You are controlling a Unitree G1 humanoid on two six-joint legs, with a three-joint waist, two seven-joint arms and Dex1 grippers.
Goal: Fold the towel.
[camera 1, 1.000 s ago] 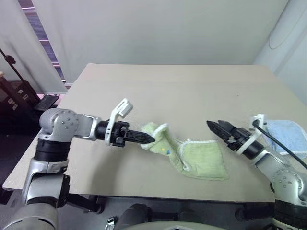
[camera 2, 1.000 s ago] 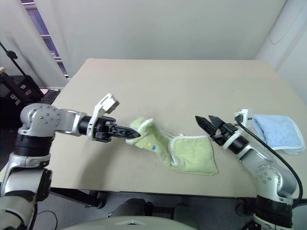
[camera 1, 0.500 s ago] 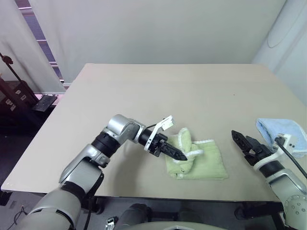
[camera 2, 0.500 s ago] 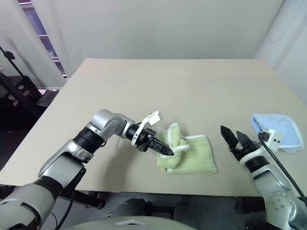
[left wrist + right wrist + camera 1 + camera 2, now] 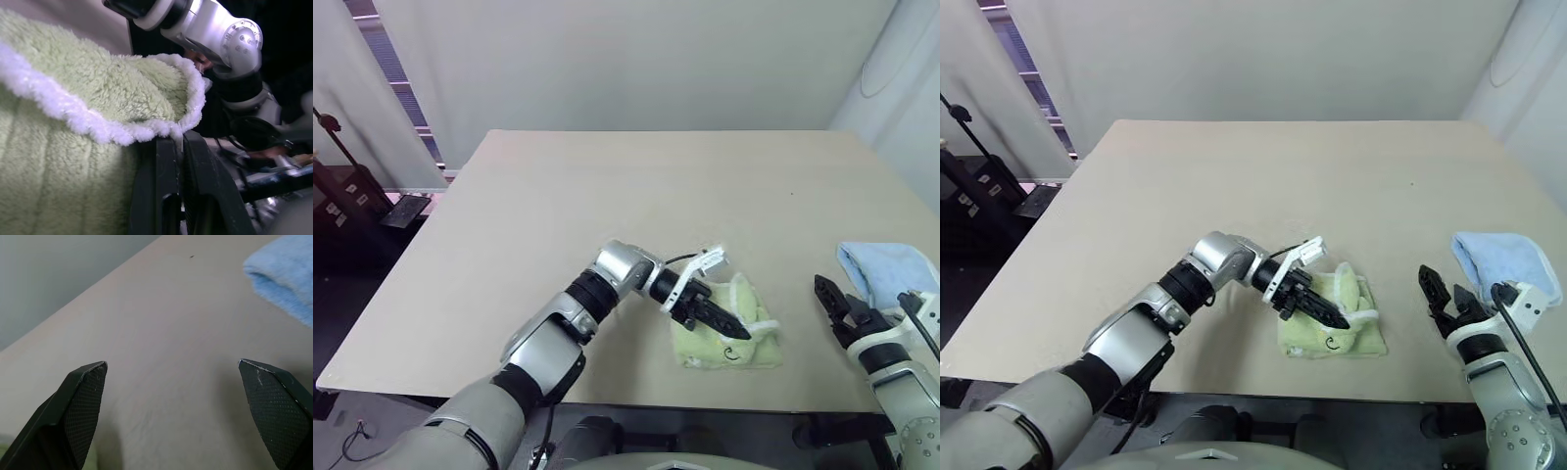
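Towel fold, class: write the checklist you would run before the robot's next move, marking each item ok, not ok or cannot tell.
1. Left gripper shut on the towel edge: ok.
2. Carried edge over the towel's far side: ok.
3. Edges aligned squarely: cannot tell.
4. Right gripper open, off the towel: ok.
5. Blue cloth apart from the towel: ok.
6. Towel fully on the table: ok.

My left gripper (image 5: 736, 331) is clamped on the white-piped edge of the light green terry towel (image 5: 744, 345). At three o'clock from it, my right gripper (image 5: 829, 305) gapes.
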